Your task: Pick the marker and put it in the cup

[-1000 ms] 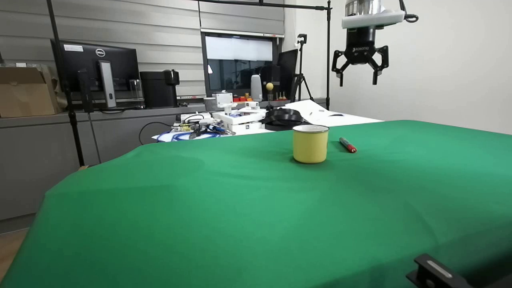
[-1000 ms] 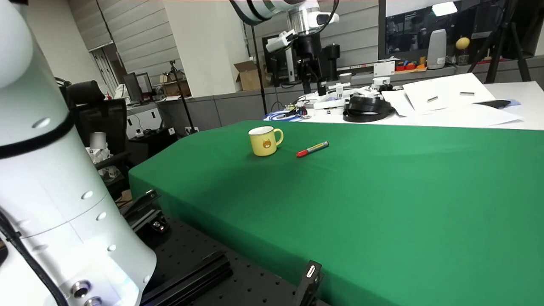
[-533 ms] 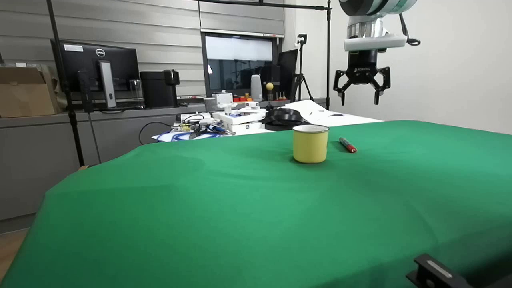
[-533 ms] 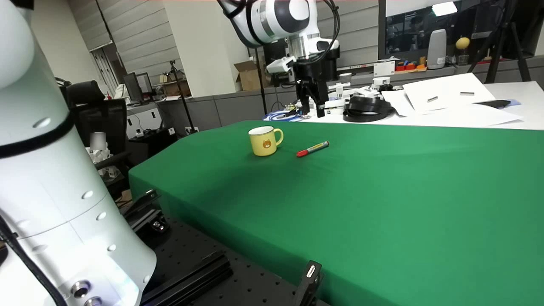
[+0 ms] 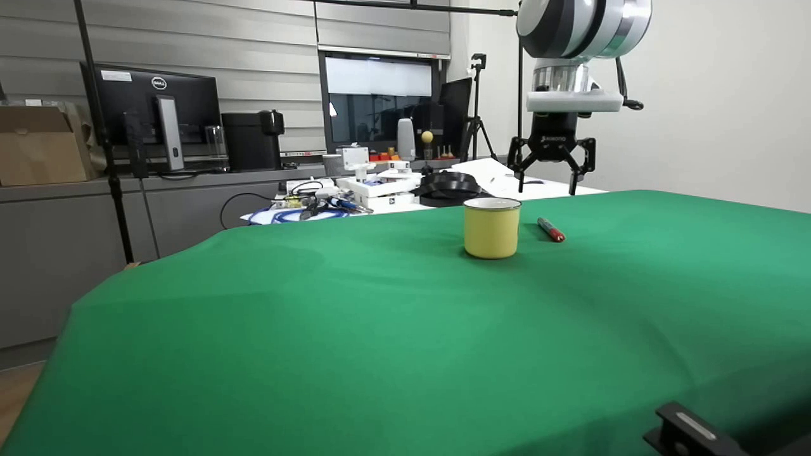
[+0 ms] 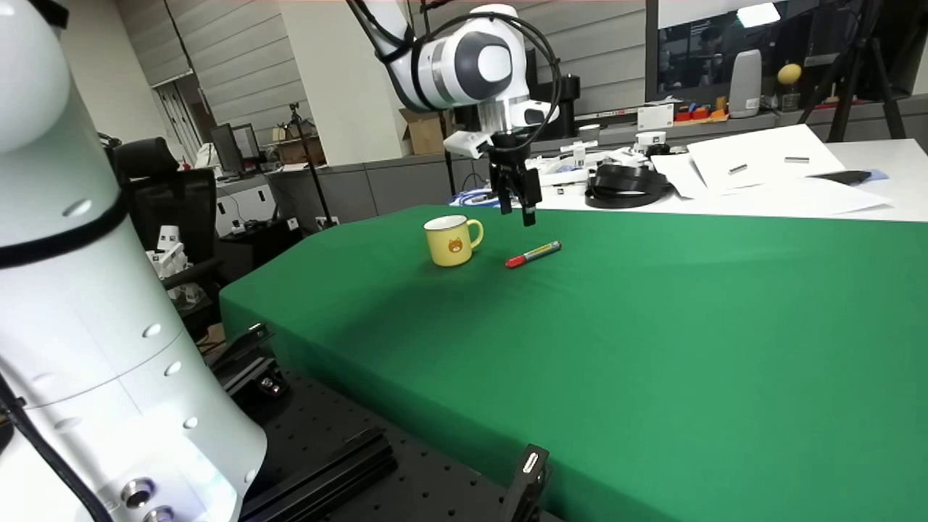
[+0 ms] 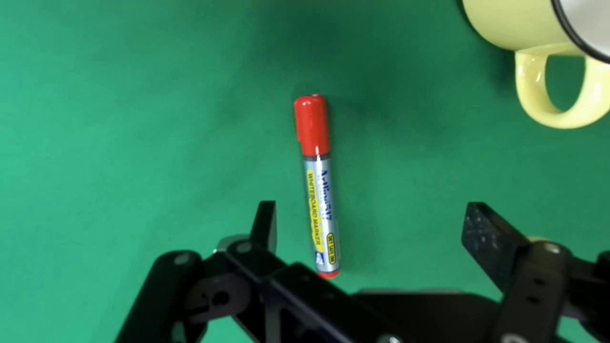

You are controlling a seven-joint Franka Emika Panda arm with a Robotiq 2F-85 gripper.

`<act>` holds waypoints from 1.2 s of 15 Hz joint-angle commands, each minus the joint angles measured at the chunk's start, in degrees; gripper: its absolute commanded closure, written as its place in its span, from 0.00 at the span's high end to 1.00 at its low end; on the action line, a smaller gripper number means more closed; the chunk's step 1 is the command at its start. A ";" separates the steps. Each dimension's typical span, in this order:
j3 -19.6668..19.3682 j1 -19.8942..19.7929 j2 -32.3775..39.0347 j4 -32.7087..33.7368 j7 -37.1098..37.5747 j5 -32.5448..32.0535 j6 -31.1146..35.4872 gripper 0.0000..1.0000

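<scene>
Jaws wide apart on the black gripper (image 5: 547, 190), which hangs in the air at the upper right in an exterior view, pointing straight down! Broad gap between those fingertips (image 7: 491, 243), one left of centre and one at the right in the lower half of the wrist view. Below them lies the marker (image 7: 317, 190), flat on the green cloth (image 5: 317, 329), and what a look we get from the wrist: near mid-frame, red cap (image 7: 312, 126) towards the top, silver barrel (image 7: 324, 205) running down, its lower part showing between the two fingers, closer to the one on the frame's left. And here's the cup (image 5: 491, 231), pale yellow, upright, near the marker but apart from it in both exterior views. Top right corner of the wrist view, the frame cuts it off, handle (image 7: 533, 88) facing down. Way over at the upper left in an exterior view, a dark monitor (image 5: 190, 101) stands near a cardboard box (image 5: 41, 145).
</scene>
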 commanded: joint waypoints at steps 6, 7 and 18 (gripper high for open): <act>-0.03 0.54 2.13 0.08 -3.26 2.09 0.88 1.00; -0.28 -0.15 1.98 0.79 -4.26 2.01 -0.20 1.00; -0.71 -1.05 3.09 0.49 -6.71 1.90 -0.29 1.00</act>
